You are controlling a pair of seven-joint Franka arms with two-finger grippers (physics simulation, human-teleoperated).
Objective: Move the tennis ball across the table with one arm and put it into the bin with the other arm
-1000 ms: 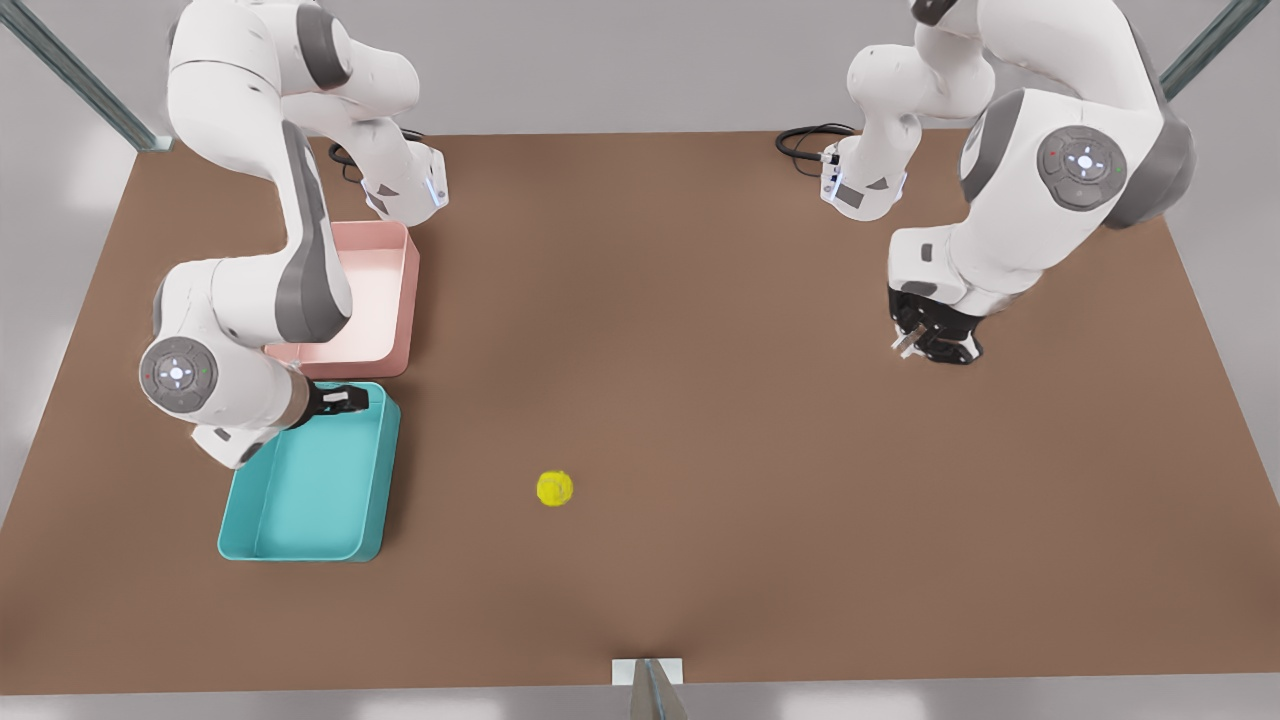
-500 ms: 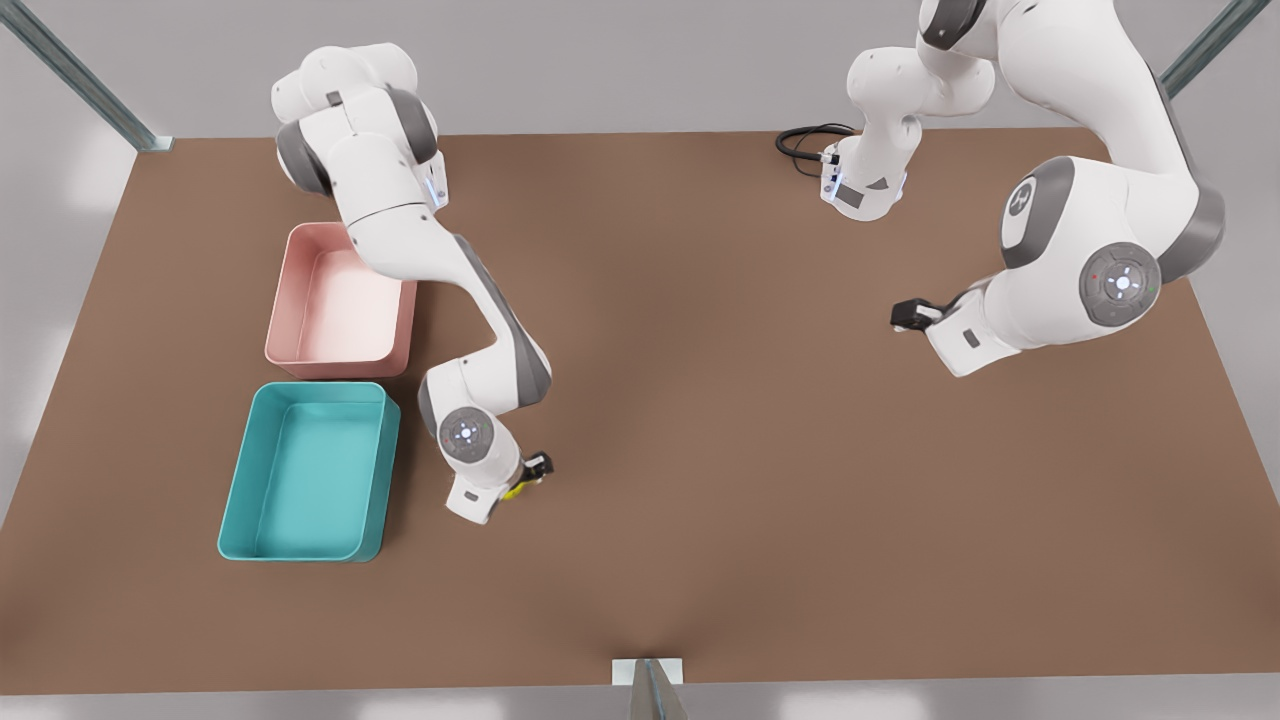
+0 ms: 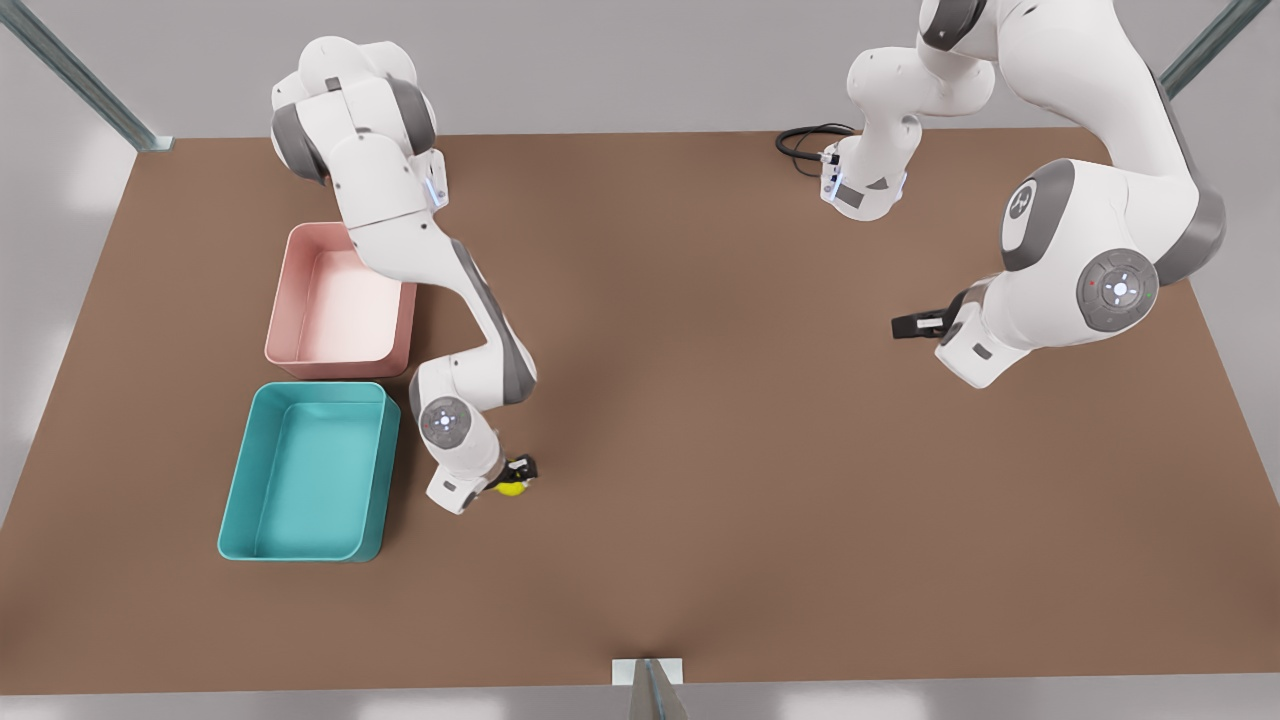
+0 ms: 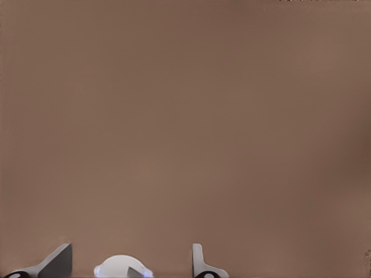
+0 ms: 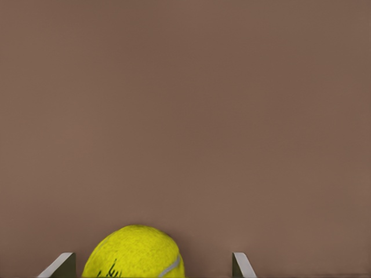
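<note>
I'm seeing the tennis ball (image 3: 511,487) sitting between the right gripper (image 3: 518,474)'s fingers (image 5: 240,265), which are spread wider than the ball with a gap on each side. The ball is lying on the table (image 3: 760,440) toward its near edge, just beside the teal bin (image 3: 310,472). It is looking bright yellow-green and fuzzy, with a pale curved seam and dark lettering. The left gripper (image 3: 912,325) is waiting, fingers apart, over bare table.
</note>
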